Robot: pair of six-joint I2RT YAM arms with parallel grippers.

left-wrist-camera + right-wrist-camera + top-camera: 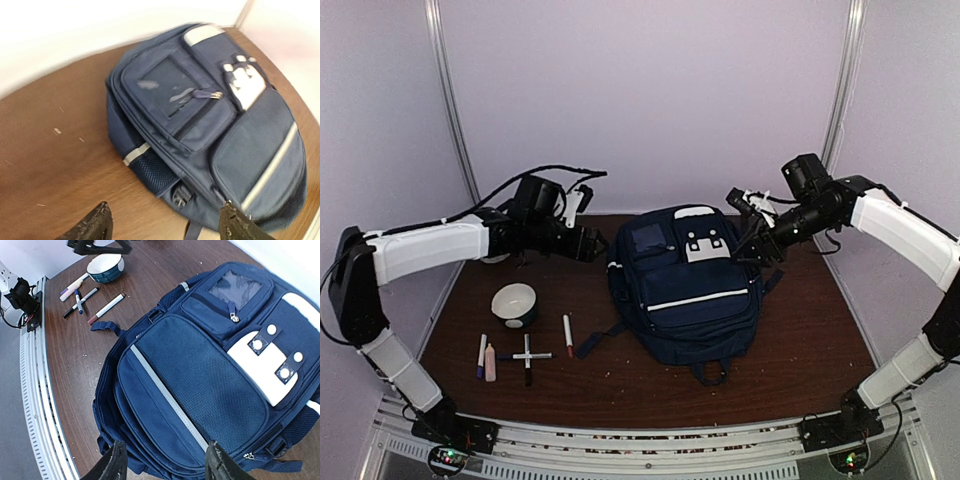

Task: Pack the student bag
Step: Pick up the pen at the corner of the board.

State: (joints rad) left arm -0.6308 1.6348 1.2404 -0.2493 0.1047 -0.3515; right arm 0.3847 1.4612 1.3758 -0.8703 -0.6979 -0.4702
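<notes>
Student bag (685, 290) flat, navy, white stripe (zips seemingly shut), left fingers (95, 225), right fingers (116, 466) both spread, empty.

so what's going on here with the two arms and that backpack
Two robot arms are setting up to pack the student bag, which lies front-up on the table with its front pockets zipped. The left hand and right hand hover open on either side of its far end, neither holding anything. The bowl and the markers sit on the table to the bag's left, not yet packed.
</notes>
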